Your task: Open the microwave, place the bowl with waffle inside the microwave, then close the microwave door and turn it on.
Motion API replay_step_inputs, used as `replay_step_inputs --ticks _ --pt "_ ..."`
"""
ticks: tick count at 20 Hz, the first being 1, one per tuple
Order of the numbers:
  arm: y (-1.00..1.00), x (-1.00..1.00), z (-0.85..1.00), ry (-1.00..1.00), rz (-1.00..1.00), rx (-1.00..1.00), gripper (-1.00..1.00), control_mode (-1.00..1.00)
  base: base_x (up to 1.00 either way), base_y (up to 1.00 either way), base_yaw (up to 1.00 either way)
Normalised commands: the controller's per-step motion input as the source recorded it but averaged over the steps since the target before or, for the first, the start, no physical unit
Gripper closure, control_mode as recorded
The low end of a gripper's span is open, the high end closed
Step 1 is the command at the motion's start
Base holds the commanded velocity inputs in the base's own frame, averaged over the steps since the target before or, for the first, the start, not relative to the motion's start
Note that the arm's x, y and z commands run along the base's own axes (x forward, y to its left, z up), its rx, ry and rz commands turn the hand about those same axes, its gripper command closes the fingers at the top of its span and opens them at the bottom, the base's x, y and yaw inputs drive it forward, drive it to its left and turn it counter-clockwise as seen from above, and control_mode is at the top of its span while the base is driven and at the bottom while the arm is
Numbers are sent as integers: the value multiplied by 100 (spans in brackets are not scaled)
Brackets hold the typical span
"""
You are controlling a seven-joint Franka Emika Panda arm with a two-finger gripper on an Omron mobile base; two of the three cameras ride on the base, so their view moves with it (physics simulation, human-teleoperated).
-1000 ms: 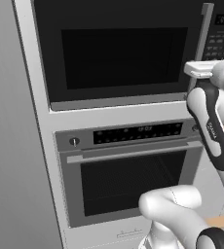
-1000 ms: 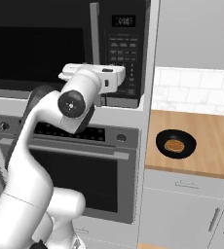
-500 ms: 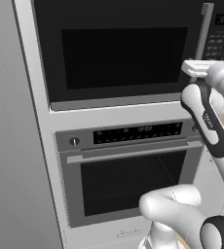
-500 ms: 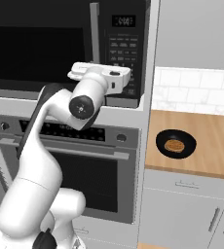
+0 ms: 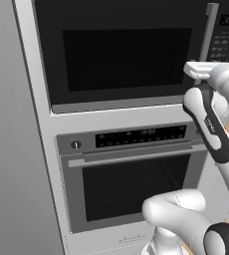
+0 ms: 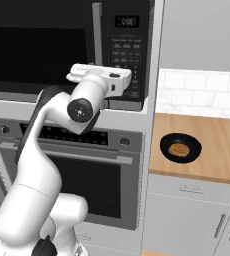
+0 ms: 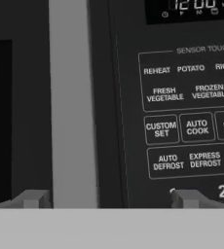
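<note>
I find the microwave (image 5: 121,55) built into the cabinet column above the steel-fronted oven (image 5: 131,174), a large black unit, its microwave door (image 5: 126,50) shut, with a dark glass window and a tall vertical silver bar handle (image 7: 70,102) at the door's right edge. Right of the handle sits the keypad panel (image 7: 187,112), with white labels such as REHEAT, POTATO, AUTO COOK and AUTO DEFROST, and a small digital display (image 6: 126,21) at the top. My gripper (image 7: 109,198) is raised to the level of the microwave's lower right part, facing the front; its two grey fingertips stand spread wide, one (image 7: 33,198) just left of the handle and the other in front of the keypad, so the handle lies between them; I cannot tell whether either tip touches anything. From the right base view, the bowl (image 6: 180,147), small, shallow, round and black, rests on the wooden desk (image 6: 212,150) to the right of the appliance column, well apart from the microwave, and the waffle (image 6: 178,149), a small flat orange-brown piece, lies in it
</note>
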Motion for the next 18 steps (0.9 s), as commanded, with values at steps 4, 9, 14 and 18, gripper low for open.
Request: replay_step_inputs --ticks 4,9,14,18 --pt "29 -9 0 -3 2 -3 -100 -100 0 0 0" --pt "15 0 0 0 2 0 -100 -100 0 0 0" --pt "0 0 0 0 0 0 -100 -100 0 0 0" --pt "0 0 0 0 0 0 -100 -100 0 0 0"
